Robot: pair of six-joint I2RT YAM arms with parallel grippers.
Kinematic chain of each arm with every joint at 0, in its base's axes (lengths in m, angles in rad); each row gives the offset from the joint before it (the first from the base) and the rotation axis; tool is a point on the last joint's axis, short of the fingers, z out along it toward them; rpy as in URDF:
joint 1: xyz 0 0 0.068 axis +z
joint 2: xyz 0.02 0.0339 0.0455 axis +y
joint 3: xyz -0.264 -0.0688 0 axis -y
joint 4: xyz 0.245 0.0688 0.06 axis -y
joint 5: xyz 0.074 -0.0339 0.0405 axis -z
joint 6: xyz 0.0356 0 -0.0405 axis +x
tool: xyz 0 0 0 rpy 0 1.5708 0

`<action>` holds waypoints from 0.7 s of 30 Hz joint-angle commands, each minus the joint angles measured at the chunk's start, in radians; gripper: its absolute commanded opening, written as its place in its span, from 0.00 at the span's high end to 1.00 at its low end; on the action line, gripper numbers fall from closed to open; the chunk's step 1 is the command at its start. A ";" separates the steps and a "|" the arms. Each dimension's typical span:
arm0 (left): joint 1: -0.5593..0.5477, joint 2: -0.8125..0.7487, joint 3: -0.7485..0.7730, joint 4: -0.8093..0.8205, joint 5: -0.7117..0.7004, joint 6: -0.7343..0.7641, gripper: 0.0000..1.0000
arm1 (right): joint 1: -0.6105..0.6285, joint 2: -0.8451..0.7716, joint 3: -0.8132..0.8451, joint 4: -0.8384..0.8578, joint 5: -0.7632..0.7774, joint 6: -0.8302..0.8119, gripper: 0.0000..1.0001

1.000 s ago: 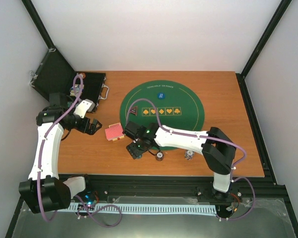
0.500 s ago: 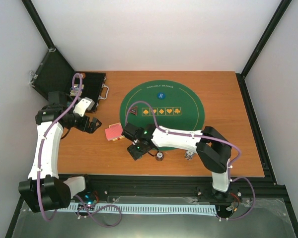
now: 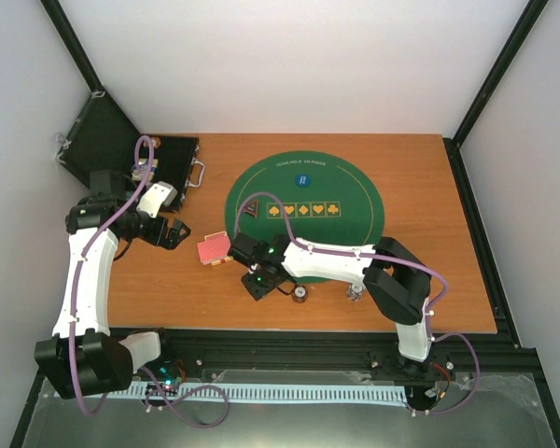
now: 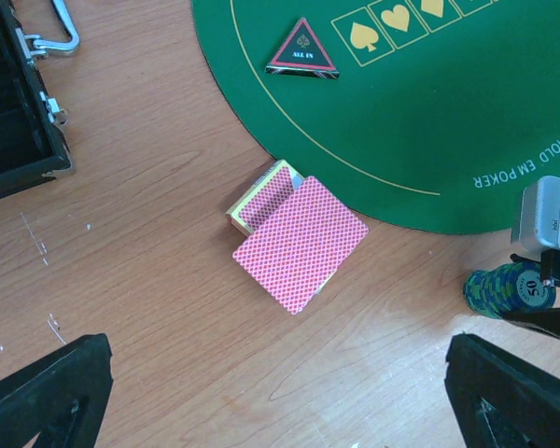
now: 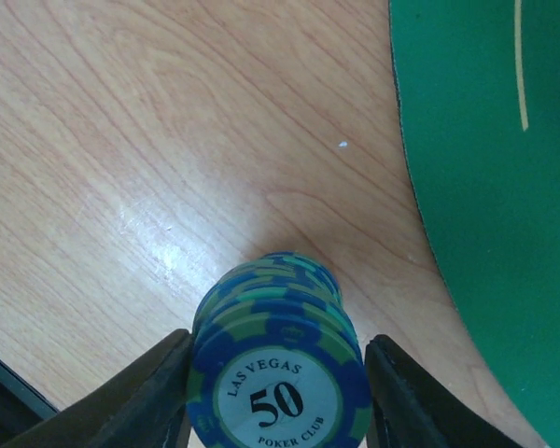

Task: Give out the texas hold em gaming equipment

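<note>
A stack of blue poker chips (image 5: 280, 308) marked 50 stands on the wood just off the green mat. My right gripper (image 5: 276, 397) is shut on it, one finger against each side; from above the gripper (image 3: 254, 283) covers the stack. The same stack (image 4: 511, 287) shows at the right edge of the left wrist view. A red-backed deck of playing cards (image 4: 299, 243) lies in a neat stack by the mat's rim, also seen from above (image 3: 214, 250). A dark triangular marker (image 4: 301, 60) and a blue button (image 3: 301, 177) lie on the mat. My left gripper (image 4: 280, 401) hangs open over bare wood, near the cards.
The round green felt mat (image 3: 355, 224) fills the table's middle. The black case (image 3: 168, 163) lies open at the back left, its handle toward the mat. Two more small chip stacks (image 3: 301, 294) (image 3: 356, 293) stand near the front edge.
My right gripper has come down a little and its jaws have come together onto the blue chip stack. The left gripper has drifted slightly back and left.
</note>
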 commanded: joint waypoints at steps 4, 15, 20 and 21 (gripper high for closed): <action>0.007 0.001 0.038 -0.002 0.010 -0.015 0.00 | 0.001 0.002 0.023 0.005 0.006 -0.003 0.59; 0.007 0.001 0.035 -0.002 0.012 -0.011 0.00 | 0.001 -0.020 0.056 -0.027 0.002 -0.006 0.77; 0.006 0.005 0.032 0.000 0.011 -0.010 0.00 | 0.002 -0.043 0.074 -0.050 0.005 -0.006 0.84; 0.006 0.005 0.031 0.000 0.011 -0.010 0.00 | 0.001 -0.046 0.081 -0.056 0.009 -0.006 0.85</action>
